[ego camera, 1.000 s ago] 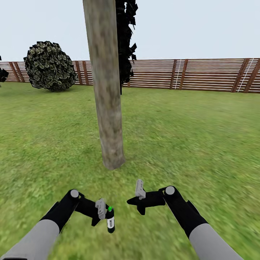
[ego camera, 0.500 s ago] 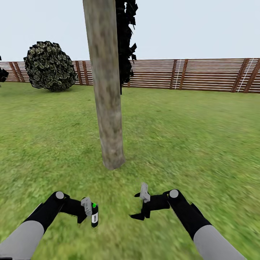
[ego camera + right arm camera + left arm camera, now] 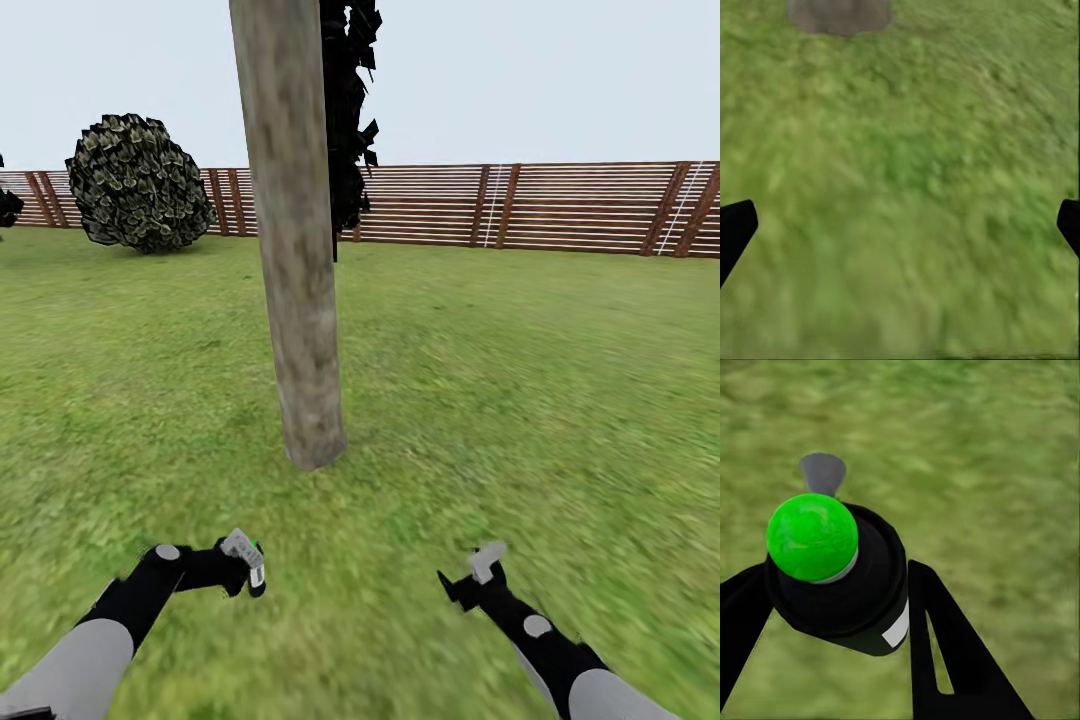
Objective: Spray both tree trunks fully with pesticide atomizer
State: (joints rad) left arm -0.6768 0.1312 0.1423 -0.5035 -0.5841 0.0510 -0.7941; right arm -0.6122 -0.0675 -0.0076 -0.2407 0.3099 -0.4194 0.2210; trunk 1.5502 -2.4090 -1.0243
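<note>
bush (image 3: 139,182): far left by the fence (image 3: 560,205), round and dark – just scenery, not one of the targets.

left gripper (image 3: 245,560): low at near left, clamped on the pesticide atomizer (image 3: 256,570). The left wrist view has the two black fingers (image 3: 945,652) pressed on either side of the bottle (image 3: 844,577), green knob facing the camera. My guess is it's held low and out in front so the nozzle can be swung up at the trunk – no white specks anywhere, so spraying doesn't look started here.

tree trunk (image 3: 295,250): middle-left, standing straight up out of the lawn (image 3: 520,380), mottled grey-tan and looking a bit narrower at the base. It's a short way beyond the grippers, so the robot seems parked at spraying range (close enough to reach with a mist, not touching).

dark foliage (image 3: 348,110): hangs just behind the trunk on its right side.

right gripper (image 3: 478,575): near right, holding nothing, fingers spread wide at the edges of its wrist view with only grass (image 3: 907,195) between. Looks tucked aside so it stays out of the spray line.
</note>
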